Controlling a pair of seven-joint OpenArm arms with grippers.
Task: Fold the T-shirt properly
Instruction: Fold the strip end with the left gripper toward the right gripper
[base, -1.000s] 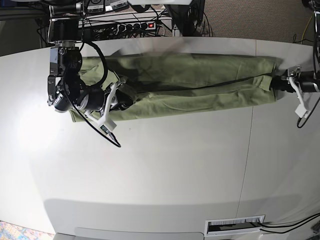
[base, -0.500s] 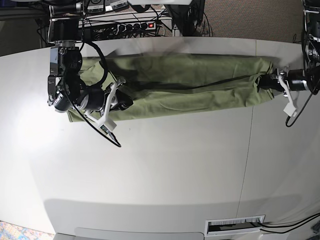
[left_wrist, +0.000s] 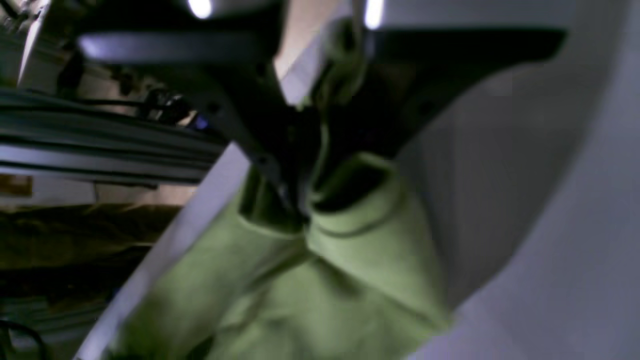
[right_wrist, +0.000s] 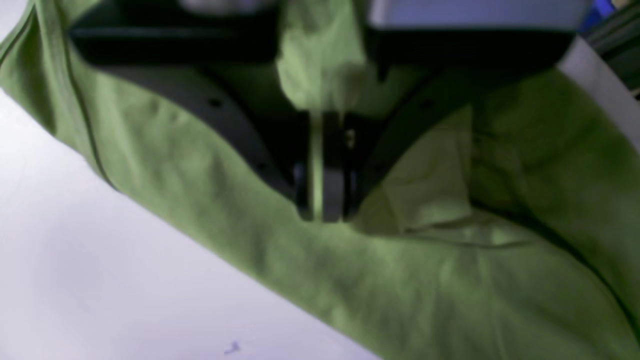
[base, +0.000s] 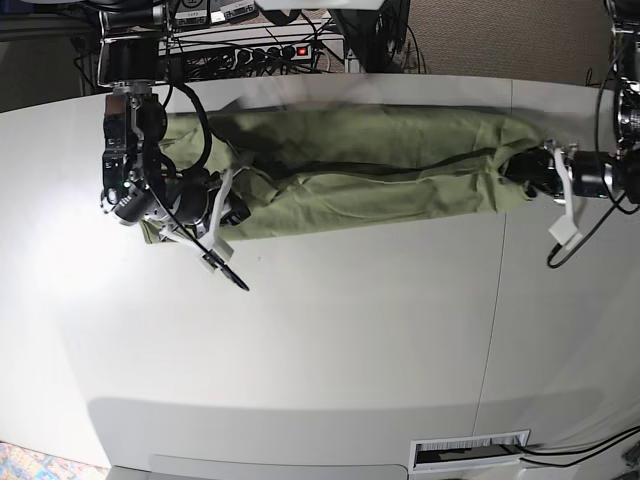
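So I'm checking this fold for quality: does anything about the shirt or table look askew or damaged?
Nothing damaged or spilled. The T-shirt lies as a long folded band across the table, held at one end by the left gripper. Its edges are wrinkled and uneven, bunching where the gripper pinches.

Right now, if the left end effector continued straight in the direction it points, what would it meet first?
The left end effector points along the table toward the T-shirt, which it already grips. Going on, it would likely push into the bunched green cloth first.
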